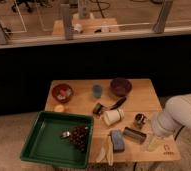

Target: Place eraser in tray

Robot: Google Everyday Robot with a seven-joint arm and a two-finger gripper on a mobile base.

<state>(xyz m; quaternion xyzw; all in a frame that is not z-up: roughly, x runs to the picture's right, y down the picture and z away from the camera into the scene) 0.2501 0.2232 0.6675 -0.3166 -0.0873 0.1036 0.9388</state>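
The eraser (pixel 134 135) is a dark oblong block lying on the wooden table (pixel 144 102), near its front right. The tray (pixel 33 145) is a large dark green one at the table's front left; it holds a dark bunch of grapes (pixel 80 136) and a small object (pixel 65 134). My white arm (pixel 181 117) comes in from the right. My gripper (pixel 152 144) hangs low over the table's front right corner, just right of the eraser and apart from it.
A white cup (pixel 112 116) lies on its side mid-table. A blue-grey pad (pixel 117 141) and a banana (pixel 109 151) lie left of the eraser. A black-handled tool (pixel 118 103), a small jar (pixel 139 120), a blue cup (pixel 97 90) and two round bowls (pixel 62 92) (pixel 121 86) stand behind.
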